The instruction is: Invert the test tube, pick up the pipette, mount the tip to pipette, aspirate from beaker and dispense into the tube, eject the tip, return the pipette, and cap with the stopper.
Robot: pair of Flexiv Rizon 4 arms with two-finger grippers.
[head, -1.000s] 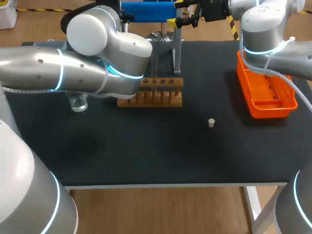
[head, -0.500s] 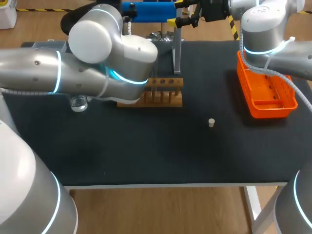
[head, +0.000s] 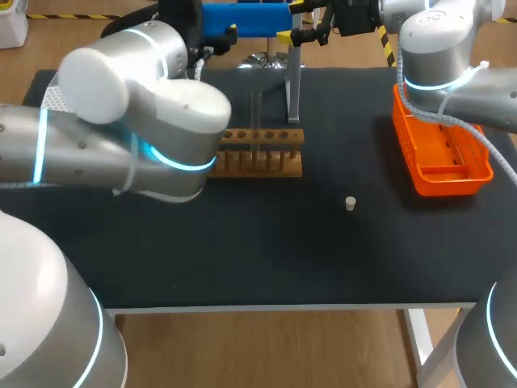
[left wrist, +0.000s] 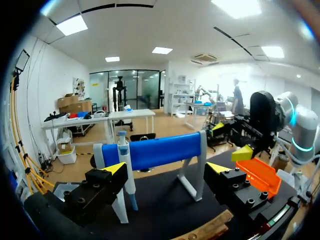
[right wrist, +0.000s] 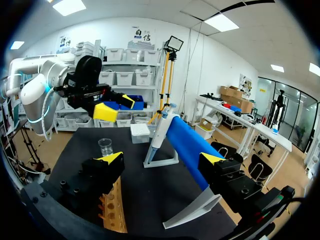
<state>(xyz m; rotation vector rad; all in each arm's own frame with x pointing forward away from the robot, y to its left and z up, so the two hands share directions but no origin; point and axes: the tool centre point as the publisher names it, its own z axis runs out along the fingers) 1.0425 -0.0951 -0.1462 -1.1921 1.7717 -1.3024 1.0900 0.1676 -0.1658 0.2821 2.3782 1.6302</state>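
- Head view: the blue-barred stand is at the counter's far edge, behind the wooden rack. My left arm lies across the left side and hides most of what hangs on the stand.
- Left wrist view: the left claw is spread wide and holds nothing. The pipette hangs upright from the bar's end. It is ahead of the claw and close in front of one finger, not between the two.
- The pipette looks light, rigid and smooth. I judge the thick upper body the best hold, taken squarely and clear of the plunger, because the slim shaft could twist.
- Right wrist view: the right claw is also open and empty. The pipette hangs well ahead of it, with the beaker off to one side.
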